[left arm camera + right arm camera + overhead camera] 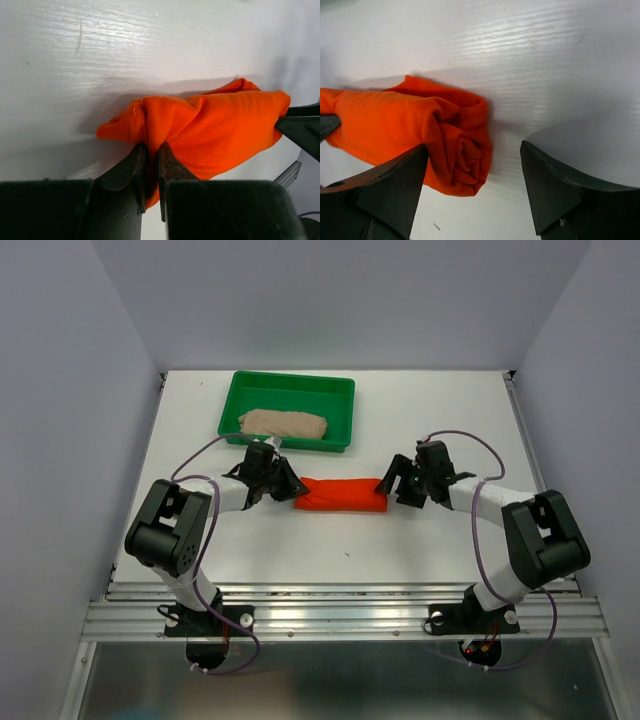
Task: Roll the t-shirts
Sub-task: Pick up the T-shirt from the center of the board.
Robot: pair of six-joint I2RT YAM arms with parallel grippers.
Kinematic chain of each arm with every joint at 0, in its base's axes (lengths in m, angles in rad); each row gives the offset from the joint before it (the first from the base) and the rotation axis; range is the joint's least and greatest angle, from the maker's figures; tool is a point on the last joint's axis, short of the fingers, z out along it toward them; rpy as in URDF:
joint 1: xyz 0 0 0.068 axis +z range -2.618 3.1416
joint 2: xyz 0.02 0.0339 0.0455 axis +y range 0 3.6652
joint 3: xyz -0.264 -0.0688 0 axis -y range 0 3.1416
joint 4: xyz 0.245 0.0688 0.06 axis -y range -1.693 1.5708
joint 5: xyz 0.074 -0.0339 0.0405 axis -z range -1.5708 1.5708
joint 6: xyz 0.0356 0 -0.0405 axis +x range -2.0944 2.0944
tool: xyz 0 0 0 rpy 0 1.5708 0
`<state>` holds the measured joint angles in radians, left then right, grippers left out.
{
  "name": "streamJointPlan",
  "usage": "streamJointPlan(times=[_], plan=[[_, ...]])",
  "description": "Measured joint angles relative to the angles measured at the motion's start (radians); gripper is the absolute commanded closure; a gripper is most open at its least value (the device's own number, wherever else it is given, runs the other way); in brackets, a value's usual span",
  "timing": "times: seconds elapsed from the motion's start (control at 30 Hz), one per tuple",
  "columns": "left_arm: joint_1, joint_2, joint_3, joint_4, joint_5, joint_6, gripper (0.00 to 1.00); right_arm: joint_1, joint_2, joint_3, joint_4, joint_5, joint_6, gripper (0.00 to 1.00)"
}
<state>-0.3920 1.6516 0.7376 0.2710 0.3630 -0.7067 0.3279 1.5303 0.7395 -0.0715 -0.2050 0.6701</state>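
Note:
The orange-red t-shirt (340, 494) lies rolled into a long bundle on the white table between both arms. My left gripper (151, 150) is shut on the left end of that orange roll (210, 125), a fold of cloth pinched between its jaws. At the roll's right end my right gripper (472, 165) stands open; the spiral end of the roll (462, 160) lies between its fingers, near the left finger (395, 185). The beige-tan t-shirt (284, 424) sits rolled inside the green tray.
The green plastic tray (290, 388) stands at the back of the table, just behind my left gripper (281, 478). White walls close in the table on three sides. My right gripper (396, 484) is at the roll's right end.

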Motion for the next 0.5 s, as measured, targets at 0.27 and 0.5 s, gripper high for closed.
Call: streamJointPlan(times=[0.27, 0.5], plan=[[0.000, 0.000, 0.010, -0.019, -0.004, 0.009, 1.00, 0.000, 0.076, -0.005, 0.127, -0.080, 0.038, 0.51], [0.000, 0.000, 0.020, -0.038, -0.014, 0.014, 1.00, 0.000, 0.102, -0.021, 0.196, -0.125, 0.080, 0.98]])
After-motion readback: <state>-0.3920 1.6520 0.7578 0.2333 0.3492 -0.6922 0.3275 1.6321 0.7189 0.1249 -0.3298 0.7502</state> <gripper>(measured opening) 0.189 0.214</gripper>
